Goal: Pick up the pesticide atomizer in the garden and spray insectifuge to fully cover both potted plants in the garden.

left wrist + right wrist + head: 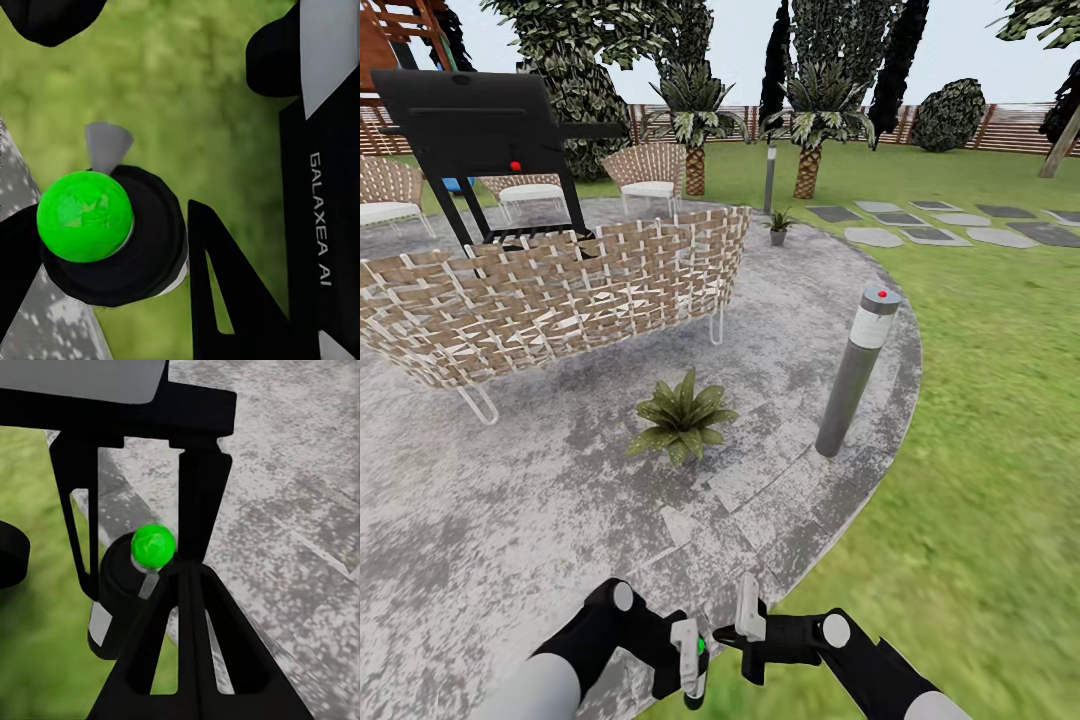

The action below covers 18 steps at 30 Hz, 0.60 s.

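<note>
Atomizer [695, 665] is already picked up, pinched upright in left gripper [690, 660] w/ green marker on top, right gripper [750, 625] just beside it, can't tell if spread or closed; spraying left: near potted plant [680, 418] on patio [510, 520], far one [778, 226] by patio edge.

The round grey stone patio [510, 500] carries a potted plant [681, 417], a grey bollard [855, 372], a wicker sofa [550, 290] — a second potted plant [778, 226] at its far edge.
</note>
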Tool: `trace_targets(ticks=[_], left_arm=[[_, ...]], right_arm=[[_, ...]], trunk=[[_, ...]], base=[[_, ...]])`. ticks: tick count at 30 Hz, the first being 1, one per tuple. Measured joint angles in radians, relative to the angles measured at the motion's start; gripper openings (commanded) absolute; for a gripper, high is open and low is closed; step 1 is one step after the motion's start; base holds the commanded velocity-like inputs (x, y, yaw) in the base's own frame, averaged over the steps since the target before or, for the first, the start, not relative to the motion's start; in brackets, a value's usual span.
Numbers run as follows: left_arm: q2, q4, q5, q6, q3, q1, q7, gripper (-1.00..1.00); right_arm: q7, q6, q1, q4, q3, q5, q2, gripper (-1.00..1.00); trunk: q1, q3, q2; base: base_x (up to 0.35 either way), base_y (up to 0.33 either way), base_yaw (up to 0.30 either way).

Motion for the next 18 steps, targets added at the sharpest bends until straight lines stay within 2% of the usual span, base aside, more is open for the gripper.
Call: trace_targets(ticks=[5, 9, 18], left_arm=[[-0.003, 0.0, 0.003, -0.009, 0.0, 0.0, 0.001, -1.0], [-0.001, 0.0, 0.042, -0.013, 0.0, 0.0, 0.001, -1.0], [-0.001, 0.0, 0.049, -0.014, 0.0, 0.0, 0.001, -1.0]], right_arm=[[0.0, 0.0, 0.0, 0.0, 0.0, 0.0, 0.0, -1.0], [-0.001, 0.0, 0.0, 0.0, 0.0, 0.0, 0.0, -1.0], [-0.002, 0.0, 0.0, 0.0, 0.0, 0.0, 0.0, -1.0]], trunk=[[0.0, 0.0, 0.0], [0.0, 0.0, 0.0], [0.0, 0.0, 0.0]], base=[[0.0, 0.0, 0.0], [0.0, 0.0, 0.0], [0.0, 0.0, 0.0]])
